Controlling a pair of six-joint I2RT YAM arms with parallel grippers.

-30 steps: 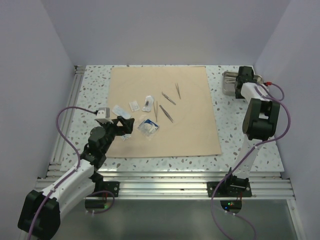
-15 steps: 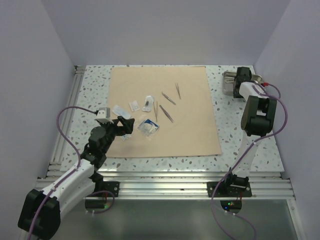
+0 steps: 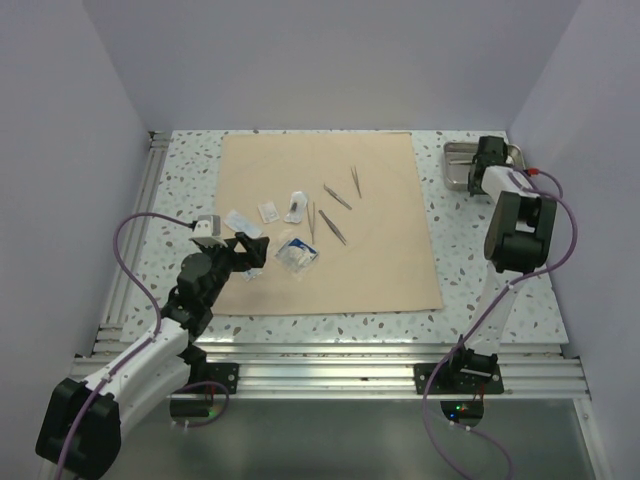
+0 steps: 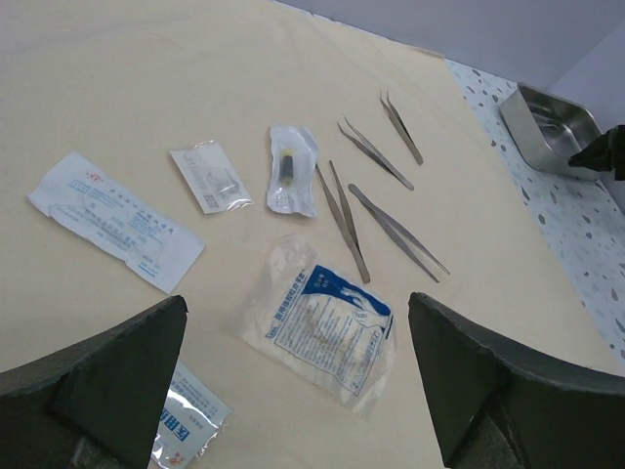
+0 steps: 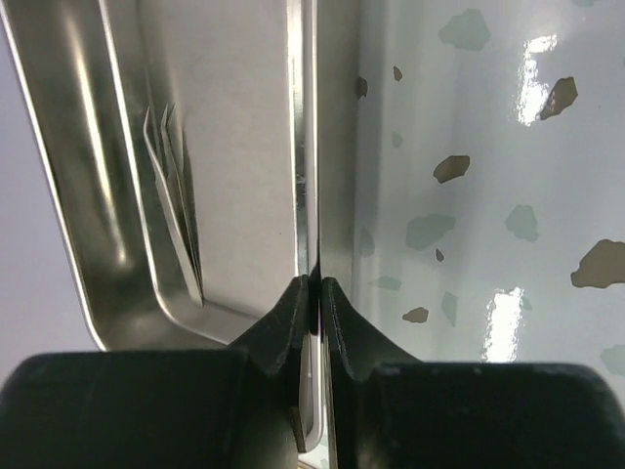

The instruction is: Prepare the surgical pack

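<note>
Surgical pack: steel tray point(image 3: 460, 165) at the upper right of the top view, just off the tan wrap sheet point(image 3: 385, 250).
My right gripper point(image 5: 314, 293) pinches the tray's rim; inside I make out tweezers. My left gripper point(image 4: 293, 347) hangs with jaws wide apart over white sachets point(image 4: 322, 318) and four tweezers point(image 4: 376, 154) lying on the sheet.

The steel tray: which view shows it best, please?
The right wrist view: the steel tray fills the left half of the frame, its rim pinched by the right gripper. The top view shows it small, partly behind the right arm; the left wrist view, far off.
</note>
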